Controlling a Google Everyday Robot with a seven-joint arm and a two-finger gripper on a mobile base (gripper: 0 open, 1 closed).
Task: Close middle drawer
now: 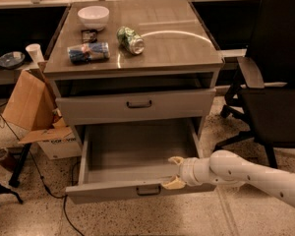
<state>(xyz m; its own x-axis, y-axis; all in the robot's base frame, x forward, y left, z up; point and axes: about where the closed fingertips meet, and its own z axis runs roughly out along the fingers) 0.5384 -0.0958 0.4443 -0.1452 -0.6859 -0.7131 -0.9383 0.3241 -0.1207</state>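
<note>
The middle drawer is pulled far out of the grey cabinet, its low flat front and small dark handle facing me and its deep grey tray bare. My gripper is at the right part of the drawer front, on a white arm that comes in from the right. Its fingers are spread open: one fingertip is over the tray's inside and the other lies against the top of the front edge. It holds nothing. The lowest drawer is hidden under the open one.
The taller-fronted top drawer stands slightly out. On the cabinet top are a white bowl, a green can and a blue can. A black chair stands at the right, a cardboard box at the left.
</note>
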